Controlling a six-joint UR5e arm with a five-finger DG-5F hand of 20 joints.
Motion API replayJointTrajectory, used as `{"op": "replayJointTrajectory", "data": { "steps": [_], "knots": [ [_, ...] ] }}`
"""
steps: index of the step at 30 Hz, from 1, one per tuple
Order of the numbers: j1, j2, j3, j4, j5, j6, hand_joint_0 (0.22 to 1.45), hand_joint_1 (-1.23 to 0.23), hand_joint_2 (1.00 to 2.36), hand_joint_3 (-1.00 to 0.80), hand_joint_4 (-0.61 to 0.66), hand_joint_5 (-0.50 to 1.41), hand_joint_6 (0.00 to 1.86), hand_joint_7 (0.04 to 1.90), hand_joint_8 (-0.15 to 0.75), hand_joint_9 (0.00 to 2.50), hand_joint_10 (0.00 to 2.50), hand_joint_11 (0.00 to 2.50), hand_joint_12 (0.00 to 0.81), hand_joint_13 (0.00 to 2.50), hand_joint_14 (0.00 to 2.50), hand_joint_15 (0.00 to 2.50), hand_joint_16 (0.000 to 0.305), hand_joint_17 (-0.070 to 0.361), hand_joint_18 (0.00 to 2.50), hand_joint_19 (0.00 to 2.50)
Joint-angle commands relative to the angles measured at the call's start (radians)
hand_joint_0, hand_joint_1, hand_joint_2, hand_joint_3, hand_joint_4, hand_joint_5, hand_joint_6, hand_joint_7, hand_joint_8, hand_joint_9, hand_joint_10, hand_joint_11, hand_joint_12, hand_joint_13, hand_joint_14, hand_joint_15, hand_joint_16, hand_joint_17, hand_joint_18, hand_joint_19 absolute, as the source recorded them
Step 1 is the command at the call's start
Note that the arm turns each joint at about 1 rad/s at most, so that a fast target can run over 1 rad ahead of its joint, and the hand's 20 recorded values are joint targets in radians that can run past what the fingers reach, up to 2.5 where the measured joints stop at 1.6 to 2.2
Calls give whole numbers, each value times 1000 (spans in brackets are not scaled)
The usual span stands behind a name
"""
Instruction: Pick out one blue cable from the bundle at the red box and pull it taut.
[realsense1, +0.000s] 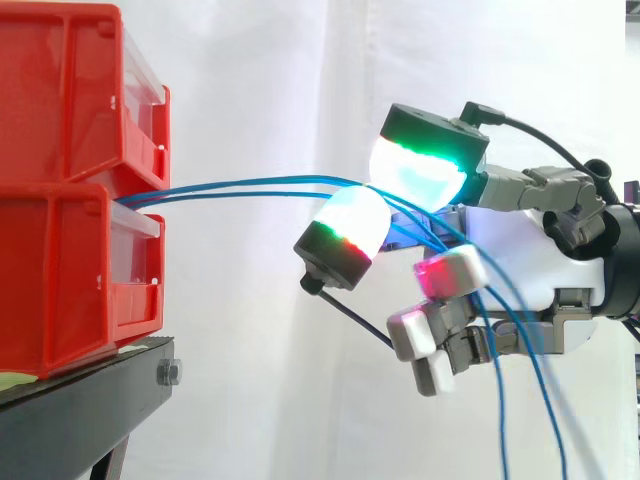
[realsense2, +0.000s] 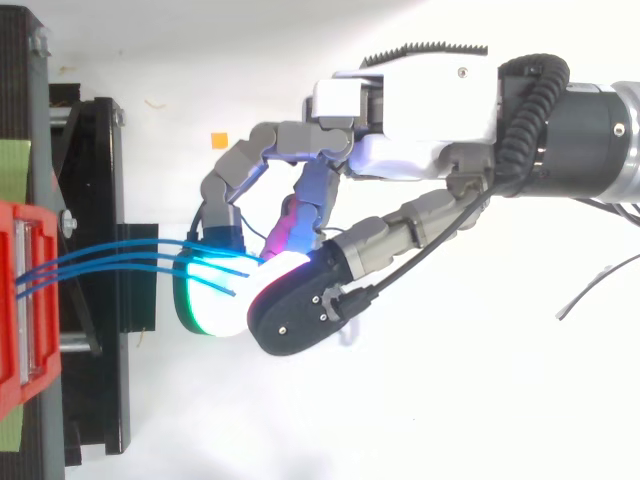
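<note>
Blue cables (realsense1: 250, 187) run nearly level from the gap between the two stacked red bins (realsense1: 60, 100) to my hand (realsense1: 520, 250). From above, three blue cables (realsense2: 110, 258) leave the red bin (realsense2: 10, 300) and end under a glowing pad (realsense2: 215, 290). Two glowing fingertips (realsense1: 425, 165) close against each other with cable between them, about a hand's length right of the bins. How many strands they pinch I cannot tell. Behind the pinch the cables cross the palm and hang down loosely (realsense1: 545, 400). The other fingers are curled below.
The bins rest on a black stand (realsense1: 90, 400) at the left, with its frame (realsense2: 100, 200) under the cables. A small orange square (realsense2: 219, 139) lies on the white surface. A thin grey wire (realsense2: 590, 290) lies at the right. A white curtain hangs behind.
</note>
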Motion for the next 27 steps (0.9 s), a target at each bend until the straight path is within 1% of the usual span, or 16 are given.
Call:
{"op": "replayJointTrajectory", "data": {
  "steps": [1, 4, 9, 10, 12, 17, 23, 27],
  "knots": [
    [1, 1, 0, 0, 2, 11, 654, -704, 1016, -250, 66, -201, 920, 839, 475, 1498, 26, 669, 406, 1020, 18, 434, 55, 125, 876, 607],
    [-1, 0, 0, 2, 6, 19, 659, -699, 1015, -261, 62, -204, 923, 832, 456, 1514, 28, 751, 409, 1025, 17, 441, 56, 125, 877, 608],
    [-1, 1, -1, 2, 6, 20, 664, -701, 1016, -264, 47, -208, 927, 817, 444, 1506, 28, 819, 411, 1035, 17, 455, 56, 125, 880, 615],
    [-4, 0, 0, 2, 6, 20, 664, -703, 1016, -263, 42, -209, 927, 819, 433, 1504, 28, 826, 412, 1035, 17, 453, 56, 125, 881, 617],
    [-2, 1, 0, 2, 6, 20, 665, -703, 1017, -264, 38, -210, 928, 814, 428, 1490, 28, 837, 411, 1035, 17, 459, 56, 125, 883, 616],
    [-2, 0, 0, 2, 6, 19, 673, -702, 1016, -276, 17, -214, 931, 805, 401, 1479, 29, 960, 413, 1042, 18, 482, 55, 125, 885, 626],
    [-4, 0, 0, 0, 6, 14, 682, -716, 1017, -282, 23, -220, 935, 785, 380, 1379, 28, 960, 415, 1039, 20, 485, 56, 126, 890, 622],
    [-5, 0, 0, 0, 9, 3, 685, -753, 1014, -320, 63, -222, 935, 774, 378, 1345, 26, 947, 412, 1035, 19, 493, 56, 126, 888, 614]
  ]
}}
